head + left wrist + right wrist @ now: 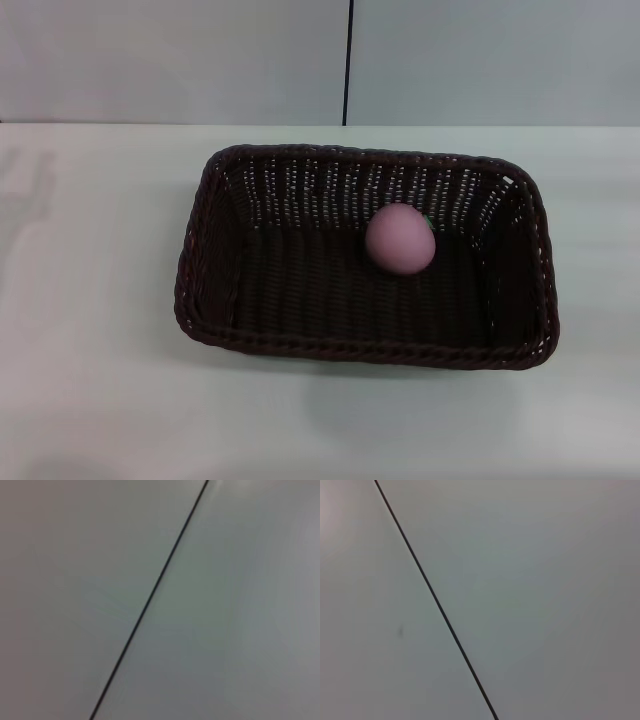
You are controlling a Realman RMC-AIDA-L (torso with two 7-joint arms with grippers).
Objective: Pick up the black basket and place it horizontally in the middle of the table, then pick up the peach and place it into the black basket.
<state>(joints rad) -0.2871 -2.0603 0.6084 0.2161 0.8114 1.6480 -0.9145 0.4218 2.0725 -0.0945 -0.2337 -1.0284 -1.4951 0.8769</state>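
The black basket [250, 290] lies with its long side across the middle of the white table [90, 350] in the head view. The pink peach [400, 239] rests inside the basket, right of its centre and towards the far wall, with a bit of green stem showing at its right. Neither gripper shows in any view. The two wrist views show only a plain grey surface crossed by a thin dark seam.
A grey wall [170, 60] with a vertical dark seam [348, 60] stands behind the table's far edge. The same kind of seam crosses the left wrist view [150, 600] and the right wrist view [435, 600].
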